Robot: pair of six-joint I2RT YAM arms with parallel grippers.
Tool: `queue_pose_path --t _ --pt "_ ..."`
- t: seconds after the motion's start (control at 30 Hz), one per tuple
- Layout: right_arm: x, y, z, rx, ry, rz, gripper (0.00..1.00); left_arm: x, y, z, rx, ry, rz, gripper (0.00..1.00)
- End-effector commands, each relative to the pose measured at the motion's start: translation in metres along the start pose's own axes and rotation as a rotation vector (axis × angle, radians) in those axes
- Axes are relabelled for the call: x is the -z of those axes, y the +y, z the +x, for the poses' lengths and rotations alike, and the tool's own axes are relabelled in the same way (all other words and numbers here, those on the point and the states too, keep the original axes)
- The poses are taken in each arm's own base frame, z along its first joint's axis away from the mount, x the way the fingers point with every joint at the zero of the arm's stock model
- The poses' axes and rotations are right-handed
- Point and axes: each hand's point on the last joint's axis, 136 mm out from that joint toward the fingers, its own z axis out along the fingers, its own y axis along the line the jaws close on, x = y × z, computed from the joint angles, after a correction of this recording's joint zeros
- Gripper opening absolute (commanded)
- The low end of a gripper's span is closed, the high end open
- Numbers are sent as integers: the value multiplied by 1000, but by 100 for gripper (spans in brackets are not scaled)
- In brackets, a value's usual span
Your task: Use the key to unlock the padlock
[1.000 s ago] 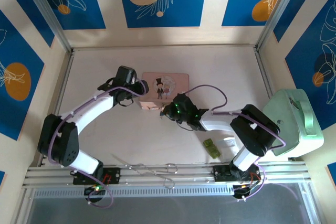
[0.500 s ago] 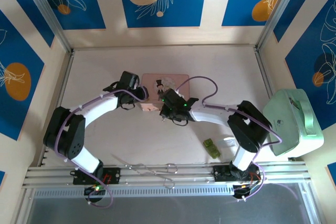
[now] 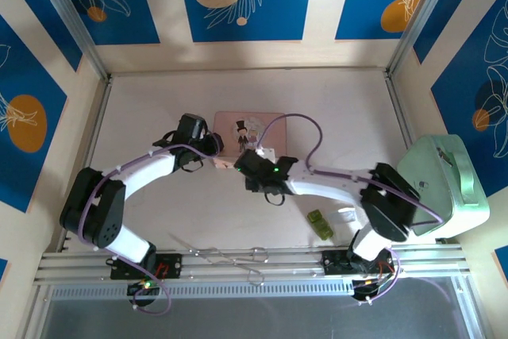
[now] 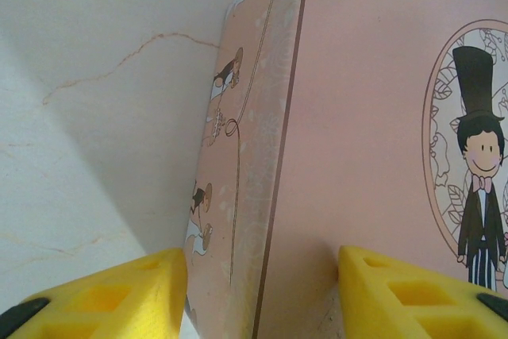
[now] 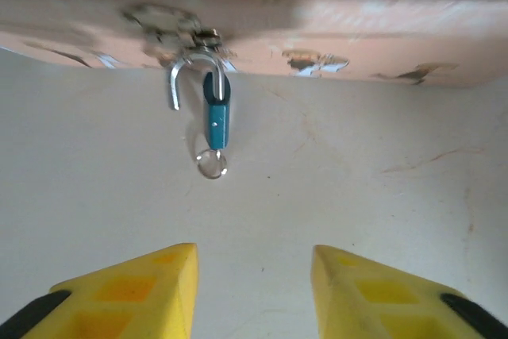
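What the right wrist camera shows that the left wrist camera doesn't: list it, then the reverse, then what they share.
Right wrist: the blue padlock by the pink box and its metal clasp, its silvery shackle swung open, a small ring at its lower end, and the right gripper open over the table.
Left wrist: the box's lid with a top-hatted groom drawing, and the left gripper astride the box's edge.
Both: the pink box, the pale table, yellow fingertips.
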Motion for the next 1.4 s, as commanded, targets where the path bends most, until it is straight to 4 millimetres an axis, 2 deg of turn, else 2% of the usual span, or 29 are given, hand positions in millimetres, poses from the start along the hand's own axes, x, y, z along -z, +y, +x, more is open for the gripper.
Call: queue_pose_path --t 0.0,0.07,0.1,0.2,0.3,0.4,0.63,1.03,1.17,1.37 --pt "12 -3 -11 25 -48 -109 29 8 19 13 -16 65 -84 51" --pt "9 -13 -14 -9 -51 -136 12 11 15 9 -22 55 -77 52" --pt "5 -16 -15 -29 -45 -160 7 11 14 8 -26 50 -75 52" --pt "-10 -17 -13 -67 -39 -256 0 9 15 8 -33 54 -79 51" --pt "-21 -14 -11 -113 -49 -337 0 6 12 11 -24 65 -53 50" --pt "-27 -13 -10 -143 -56 -344 0 3 14 14 -24 69 -53 48" --pt "-34 -9 -5 -132 -52 -262 0 -5 18 26 0 91 -35 43" --pt "-42 -8 -6 -146 -42 -224 11 -3 36 59 59 137 -17 40" --pt "-43 -8 -3 -136 -44 -219 11 -4 38 59 54 142 -26 40" --pt "-41 -8 -1 -137 -66 -233 4 0 32 56 61 137 -7 38"
